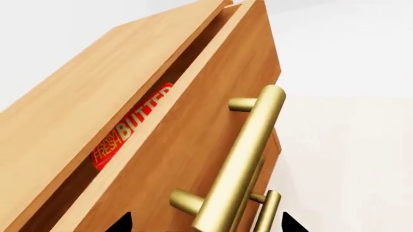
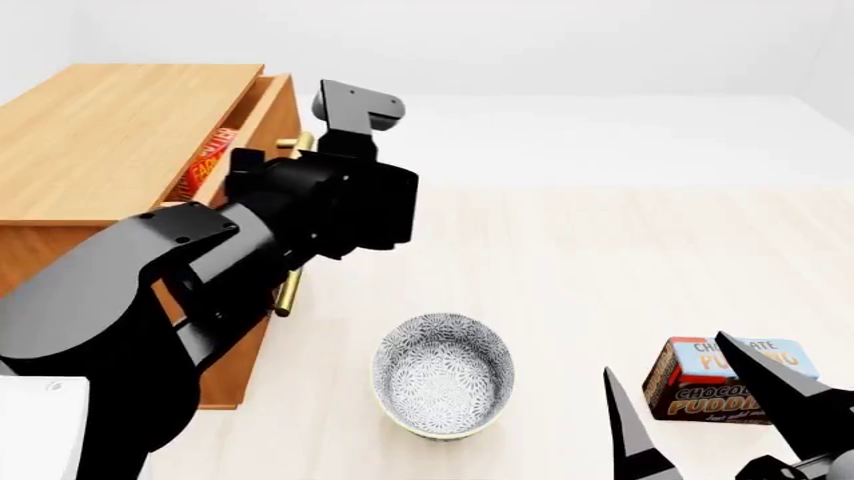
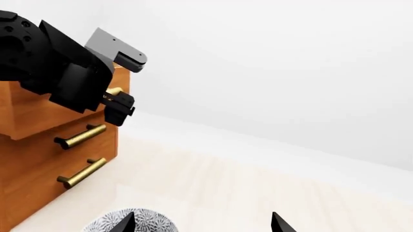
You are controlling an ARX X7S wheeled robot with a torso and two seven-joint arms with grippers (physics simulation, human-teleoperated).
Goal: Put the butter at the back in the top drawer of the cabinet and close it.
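My left gripper is up against the brass bar handle of the light-brown wooden top drawer, which stands only a narrow way out of the light-brown three-drawer cabinet. The small red-and-orange butter carton with yellow lettering already lies inside, showing through the gap. In the left wrist view my two black fingertips sit apart, one either side of the handle, gripping nothing. My right gripper hangs spread and empty near the brown-and-blue chocolate pudding box and the patterned white bowl. The risk, I judge, is pushing off-centre on the handle: the drawer could skew and bind, or my fingers could slip off the round bar, leaving it ajar.
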